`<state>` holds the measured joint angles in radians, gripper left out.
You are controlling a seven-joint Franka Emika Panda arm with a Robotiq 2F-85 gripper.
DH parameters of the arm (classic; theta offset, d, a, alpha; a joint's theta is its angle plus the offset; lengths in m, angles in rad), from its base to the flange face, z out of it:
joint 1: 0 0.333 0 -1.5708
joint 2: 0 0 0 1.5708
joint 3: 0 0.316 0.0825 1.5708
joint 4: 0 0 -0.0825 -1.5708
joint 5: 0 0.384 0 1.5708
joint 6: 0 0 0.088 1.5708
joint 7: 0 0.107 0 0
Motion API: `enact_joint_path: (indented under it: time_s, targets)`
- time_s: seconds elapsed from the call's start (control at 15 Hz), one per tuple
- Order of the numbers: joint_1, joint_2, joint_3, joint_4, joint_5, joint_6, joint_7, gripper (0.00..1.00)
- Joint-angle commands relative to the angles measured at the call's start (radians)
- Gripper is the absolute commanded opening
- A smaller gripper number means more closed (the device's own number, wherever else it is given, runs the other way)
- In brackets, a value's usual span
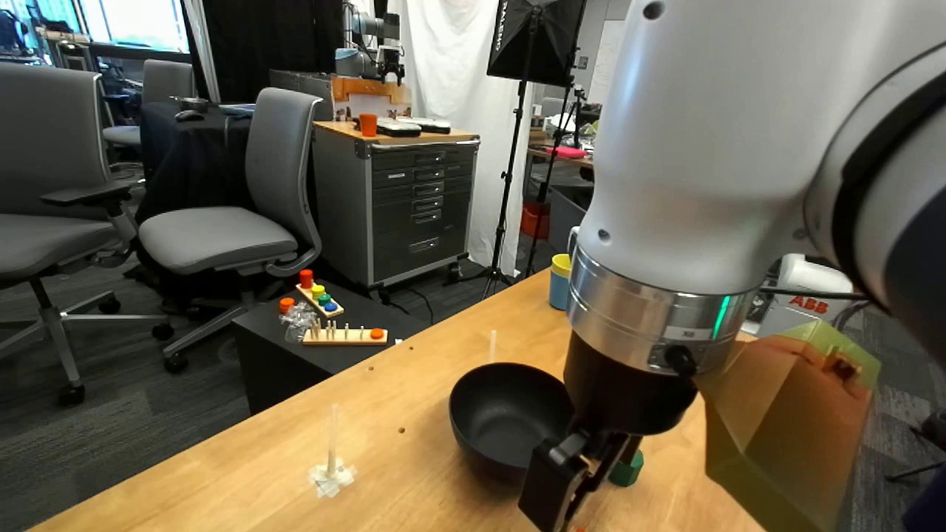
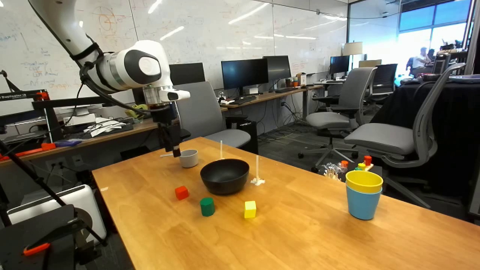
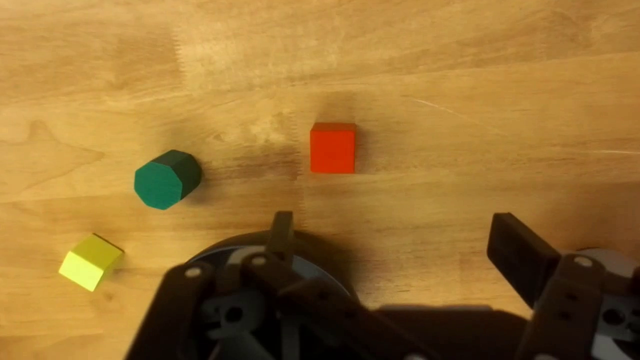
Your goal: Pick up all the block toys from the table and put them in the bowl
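Gripper (image 3: pixel 393 217) hangs above the table (image 2: pixel 300 240), jaws spread wide. Wrist view: red block (image 3: pixel 332 151) lies just beyond the jaw tips, in line with the gap between them. Green block (image 3: pixel 159 185) also beyond, outside the picture-left jaw. Yellow block (image 3: pixel 91 262) farther out on that side. All three on the table, outside the bowl (image 2: pixel 225 183), which shows partly hidden behind that same jaw. Yellow-and-blue cup (image 2: pixel 363 195) stands well apart from the gripper in an exterior view.

Walled partly in whiteboard (image 2: pixel 210 33) (scribbled on in places), floored with grey carpet (image 1: pixel 148 406), furnished with grey chairs (image 2: pixel 386 138), backed by bright windows (image 2: pixel 418 18).
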<state>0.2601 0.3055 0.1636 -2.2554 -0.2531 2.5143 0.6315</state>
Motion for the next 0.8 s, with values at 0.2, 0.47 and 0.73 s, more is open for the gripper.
enact_joint_path:
  time_s: [0.2,0.47,0.73]
  targets:
    - [0.020,0.031,-0.082,-0.026,-0.016,0.085,-0.044,1.00]
    - [0.022,0.063,-0.115,-0.050,-0.015,0.114,-0.064,1.00]
    - [0.033,0.099,-0.133,-0.064,-0.009,0.152,-0.080,1.00]
